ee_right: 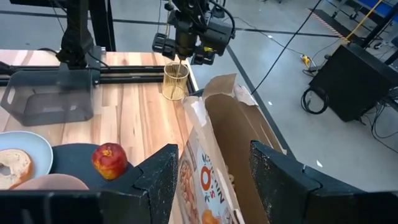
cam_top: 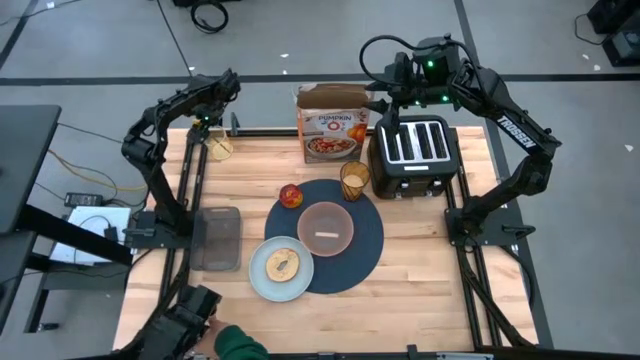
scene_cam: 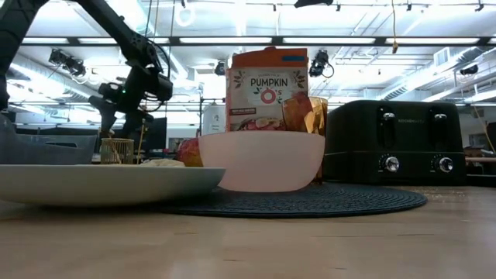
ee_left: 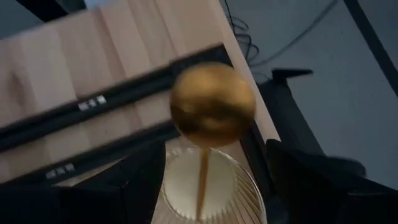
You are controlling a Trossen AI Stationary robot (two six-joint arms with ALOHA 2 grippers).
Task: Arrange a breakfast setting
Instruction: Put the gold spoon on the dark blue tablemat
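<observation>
The gold spoon [ee_left: 211, 102] stands bowl-up in a gold wire cup [cam_top: 220, 148] at the table's far left; its handle [ee_left: 201, 180] goes down into the cup. My left gripper [ee_left: 214, 186] is open above the cup, a finger on either side of the spoon's handle. My right gripper [ee_right: 211, 180] is open over the cereal box's open top [ee_right: 224, 124], touching nothing that I can see. On the dark-blue placemat [cam_top: 360, 255] sit the pinkish bowl [cam_top: 325, 227], red apple [cam_top: 291, 196] and amber glass [cam_top: 354, 180]. The pale-blue plate [cam_top: 262, 280] with a bagel [cam_top: 283, 263] overlaps the mat's near-left edge.
The black toaster [cam_top: 415, 150] and the orange-and-white cereal box [cam_top: 333, 125] stand at the far side. A clear grey container [cam_top: 218, 238] lies left of the plate. A person's green sleeve [cam_top: 238, 345] and a dark object [cam_top: 190, 310] show at the near left edge.
</observation>
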